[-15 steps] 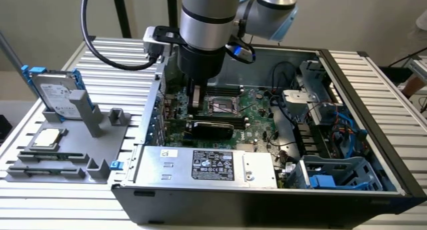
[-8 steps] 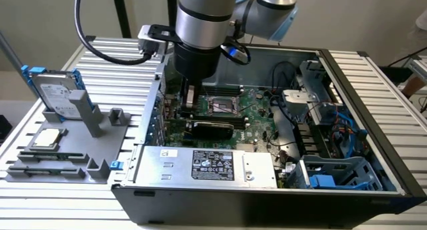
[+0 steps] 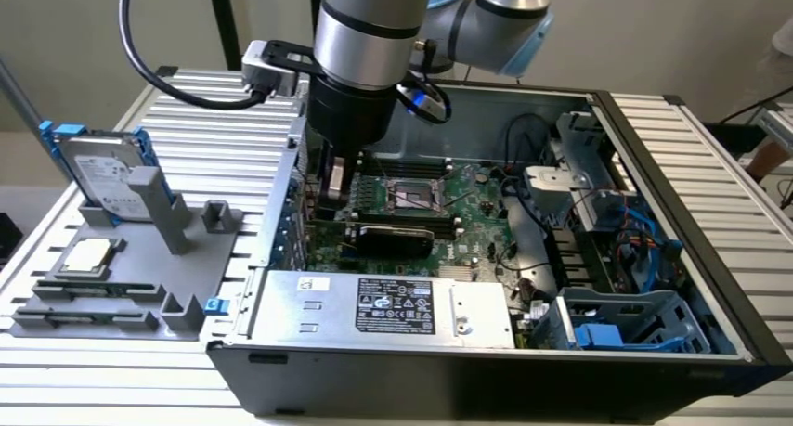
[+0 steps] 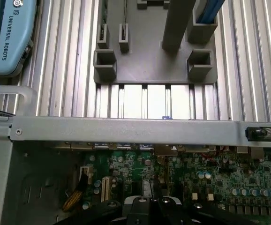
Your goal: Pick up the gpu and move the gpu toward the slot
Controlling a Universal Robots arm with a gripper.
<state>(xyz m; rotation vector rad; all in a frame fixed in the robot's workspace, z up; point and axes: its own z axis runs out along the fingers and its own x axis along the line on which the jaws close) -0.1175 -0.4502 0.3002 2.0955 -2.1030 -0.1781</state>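
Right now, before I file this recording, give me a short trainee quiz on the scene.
1. True or false: the hard drive with blue rails stands on the grey fixture, outside the computer case.
2. Where is the claw? A) over the grey fixture; B) down inside the case, above the motherboard; C) raised high, clear of the case.
3. Name the small square silver part lying on the fixture.
Key: 1 true; 2 B; 3 the CPU chip.
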